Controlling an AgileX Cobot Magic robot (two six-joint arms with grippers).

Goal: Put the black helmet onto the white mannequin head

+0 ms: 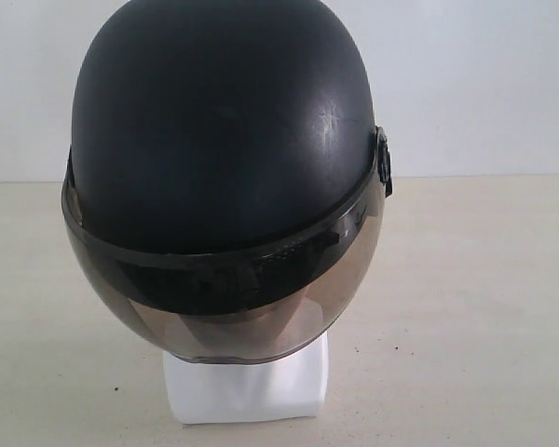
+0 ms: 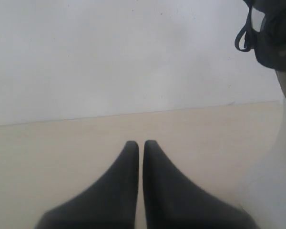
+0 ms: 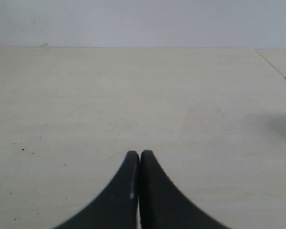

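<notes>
Beige matte tabletop (image 1: pixel 484 307) carries the scene, marked with a few small dark specks, and meets a plain white wall (image 1: pixel 484 84) at a straight horizontal edge. At the middle of the exterior view, the black helmet (image 1: pixel 224 130) sits on the white mannequin head (image 1: pixel 247 391), covering the head so that only the squarish white base shows below it. The smoky visor (image 1: pixel 233 317) is down in front, and the face shows only dimly through the tint. The base stands upright on the tabletop. In the left wrist view, the helmet rim and a looped black strap (image 2: pixel 242 40) appear at one corner, with the white head's side directly under them. The left gripper (image 2: pixel 141 143) is level above the table beside the head, apart from it, fingers drawn together with only a hairline slit. The right gripper (image 3: pixel 139 153) is over bare tabletop, fingertips pressed together.
</notes>
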